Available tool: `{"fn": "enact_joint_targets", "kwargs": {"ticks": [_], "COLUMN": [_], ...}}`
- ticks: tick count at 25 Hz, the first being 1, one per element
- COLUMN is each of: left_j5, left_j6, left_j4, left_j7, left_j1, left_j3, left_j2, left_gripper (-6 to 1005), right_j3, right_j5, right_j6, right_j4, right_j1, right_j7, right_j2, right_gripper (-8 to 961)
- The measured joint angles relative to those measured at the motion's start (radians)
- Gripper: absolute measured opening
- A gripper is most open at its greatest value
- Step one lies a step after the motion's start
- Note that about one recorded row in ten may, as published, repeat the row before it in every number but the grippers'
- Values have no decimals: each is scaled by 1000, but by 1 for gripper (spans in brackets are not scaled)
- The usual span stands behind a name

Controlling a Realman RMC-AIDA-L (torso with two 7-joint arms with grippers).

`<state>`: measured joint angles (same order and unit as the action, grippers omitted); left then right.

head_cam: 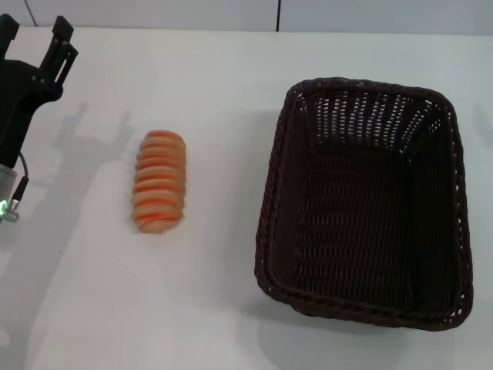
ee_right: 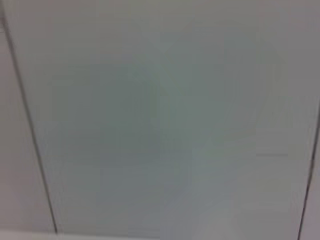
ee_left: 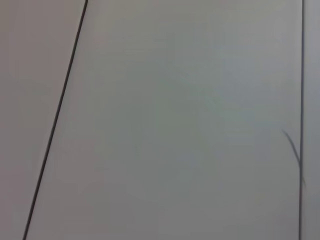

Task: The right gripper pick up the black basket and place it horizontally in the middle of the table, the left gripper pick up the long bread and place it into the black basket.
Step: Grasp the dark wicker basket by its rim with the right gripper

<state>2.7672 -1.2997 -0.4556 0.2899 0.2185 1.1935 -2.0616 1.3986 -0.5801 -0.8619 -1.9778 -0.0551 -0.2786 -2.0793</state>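
Observation:
The black basket [head_cam: 366, 200] stands empty on the right side of the white table [head_cam: 216, 308], its long side running away from me. The long bread [head_cam: 159, 181], striped orange and cream, lies on the table left of the basket, well apart from it. My left gripper [head_cam: 35, 38] is at the far left edge, behind and to the left of the bread, with its fingers apart and nothing between them. My right gripper is out of view. Both wrist views show only plain grey panels with dark seams.
A wide strip of bare tabletop lies between the bread and the basket. The table's back edge [head_cam: 231, 29] meets a grey wall. A cable and a green light show on the left arm [head_cam: 9, 200].

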Motion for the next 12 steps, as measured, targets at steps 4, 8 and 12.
{"fn": "enact_joint_targets", "kwargs": {"ticks": [4, 8, 12], "left_j5": [0, -1, 3], "left_j6": [0, 2, 1], "left_j4": [0, 0, 0], "left_j7": [0, 2, 10], "left_j1": [8, 14, 16], "left_j3": [1, 10, 27], "left_j2": [0, 0, 0], "left_gripper": [797, 797, 797], "right_j3": [-11, -47, -73], "right_j5": [60, 76, 77], "right_j6": [-134, -295, -412], "right_j4": [-42, -59, -62], "right_j1": [55, 126, 169], "right_j7": [7, 21, 62], "right_j2": [0, 1, 1], "right_gripper": [668, 667, 666]}}
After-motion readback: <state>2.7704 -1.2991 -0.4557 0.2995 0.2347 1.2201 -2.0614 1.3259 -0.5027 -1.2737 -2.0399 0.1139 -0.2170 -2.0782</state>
